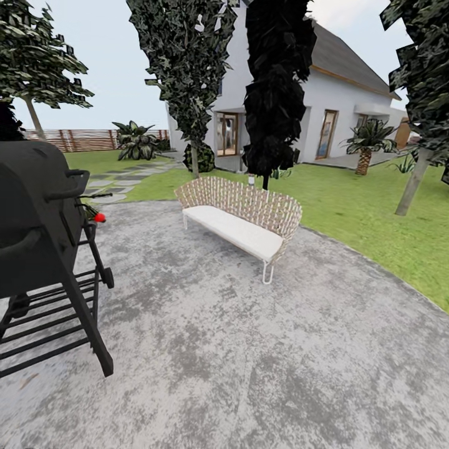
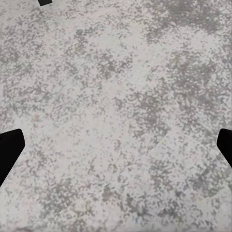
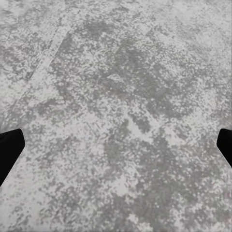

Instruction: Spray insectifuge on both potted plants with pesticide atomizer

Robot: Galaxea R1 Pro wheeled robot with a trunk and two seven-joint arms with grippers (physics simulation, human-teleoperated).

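The pesticide atomizer is out of view, and only part of one potted plant shows, behind the grill at the left. I am standing on the garden's round grey mottled patio [image 1: 249,349], with green lawn [image 1: 374,212] beyond it and a brown slat fence [image 1: 81,138] far off at the left. In the left wrist view, my left gripper [image 2: 116,150] hangs open over bare paving, its dark fingertips [image 2: 9,152] spread to the frame's edges. My right gripper [image 3: 116,150] is also open above the paving, with nothing between its fingers [image 3: 9,152].
A black barbecue grill [image 1: 37,218] on a slatted stand is close at the left. A wicker bench [image 1: 240,218] with a white cushion sits ahead at the patio's edge. Behind it are tall dark trees [image 1: 277,93], a palm [image 1: 368,140] and a white house [image 1: 337,106].
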